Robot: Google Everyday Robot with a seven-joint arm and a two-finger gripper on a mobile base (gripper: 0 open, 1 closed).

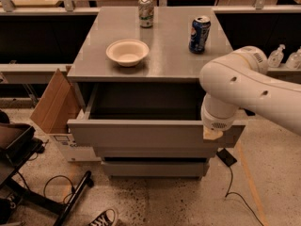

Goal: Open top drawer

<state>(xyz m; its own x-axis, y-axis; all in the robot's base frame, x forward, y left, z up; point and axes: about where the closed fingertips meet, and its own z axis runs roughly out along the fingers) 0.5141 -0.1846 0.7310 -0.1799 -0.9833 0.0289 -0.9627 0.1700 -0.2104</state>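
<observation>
The top drawer (pixel 141 134) of the grey cabinet is pulled out toward me, its deep dark box open to view and its wide matte-grey front tilted slightly. Two narrower grey drawer fronts (pixel 153 167) sit shut below it. My gripper (pixel 211 133) is at the right end of the drawer front, at its top edge, below the thick white arm (pixel 244 88) that comes in from the right. The gripper's white body shows below the arm.
On the cabinet top (pixel 171 55) stand a white bowl (pixel 127 52), a green can (pixel 146 11) and a blue can (pixel 199 34). A cardboard box (pixel 54 102) leans at the left. A black stand, cables and a shoe (pixel 103 217) lie on the floor.
</observation>
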